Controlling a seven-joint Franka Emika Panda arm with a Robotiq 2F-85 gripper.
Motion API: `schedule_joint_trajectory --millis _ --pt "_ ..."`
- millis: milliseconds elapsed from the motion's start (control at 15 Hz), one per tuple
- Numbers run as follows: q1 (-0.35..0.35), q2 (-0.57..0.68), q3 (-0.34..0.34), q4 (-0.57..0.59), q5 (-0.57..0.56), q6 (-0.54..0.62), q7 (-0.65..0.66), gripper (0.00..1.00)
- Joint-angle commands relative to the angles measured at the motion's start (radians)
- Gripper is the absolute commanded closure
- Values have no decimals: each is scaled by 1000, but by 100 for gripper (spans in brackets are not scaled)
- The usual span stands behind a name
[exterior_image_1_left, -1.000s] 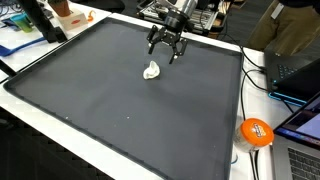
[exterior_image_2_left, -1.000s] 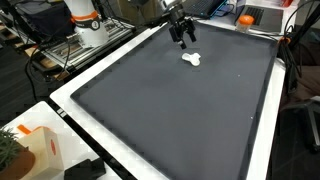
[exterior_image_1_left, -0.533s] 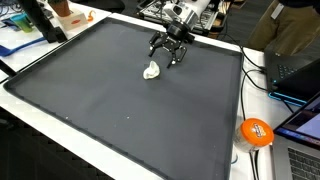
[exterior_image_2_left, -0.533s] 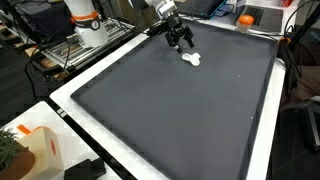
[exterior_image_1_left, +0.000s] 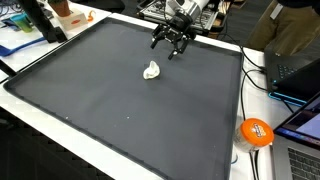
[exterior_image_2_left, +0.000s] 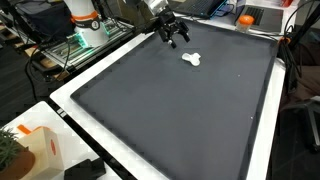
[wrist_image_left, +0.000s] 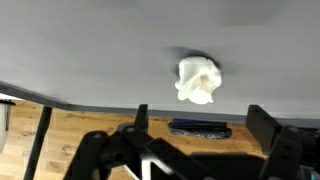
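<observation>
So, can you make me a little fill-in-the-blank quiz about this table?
1. The gripper hangs above the dark mat with its jaws ____.
2. The crumpled lump lying on the mat is ____ in colour.
3. Between its fingers the gripper holds ____.
4. The round thing beside the mat's edge is ____ in colour.

Missing words: open; white; nothing; orange.

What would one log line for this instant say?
gripper: open, empty, raised | nearest: white crumpled wad, untouched, lying on dark mat | contact: none
</observation>
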Motion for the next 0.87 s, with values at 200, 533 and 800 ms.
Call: schedule_joint_trajectory --millis 200,533,800 --pt "-139 -217 47 -20 -219 363 113 0" --pt "-146 -211 -28 173 -396 806 150 0" --pt "-163 -219 -65 204 -295 932 -12 0"
